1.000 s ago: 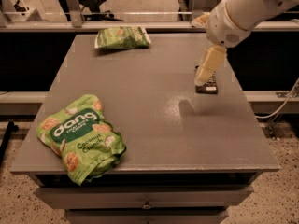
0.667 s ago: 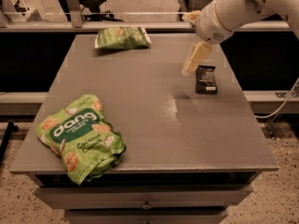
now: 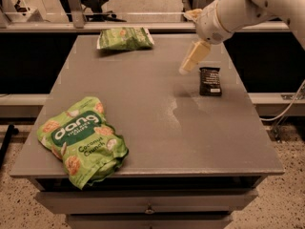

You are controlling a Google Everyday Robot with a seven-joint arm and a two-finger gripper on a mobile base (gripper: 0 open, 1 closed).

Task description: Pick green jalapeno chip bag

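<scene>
At the far edge of the counter (image 3: 157, 128), left of centre, lies the small green chip bag (image 3: 125, 38), flat, with its whitish edge turned to the right. Well apart from it, over the right half, hangs the claw (image 3: 187, 67), carried on a pale arm (image 3: 238, 11) that enters from the upper right. It points down and to the left, just beside a dark brown wrapper (image 3: 210, 81), and nothing is seen in it. Whether the claw is spread or pressed together cannot be told from this view. A larger bright-green bag (image 3: 83, 140) marked "dang" lies at the near left corner and is not the target.

Step in hand, as judged: the approach, with the grasp not yet begun. To do it well, the claw should cross to the far left at a height that clears the counter, arrive spread and centred above the small bag, then descend straight down. A flat, crinkly bag offers little to seize, so the closing line is best set across its narrower width, where the film can bunch into a ridge. A slanted entry may push the bag toward the far edge.
</scene>
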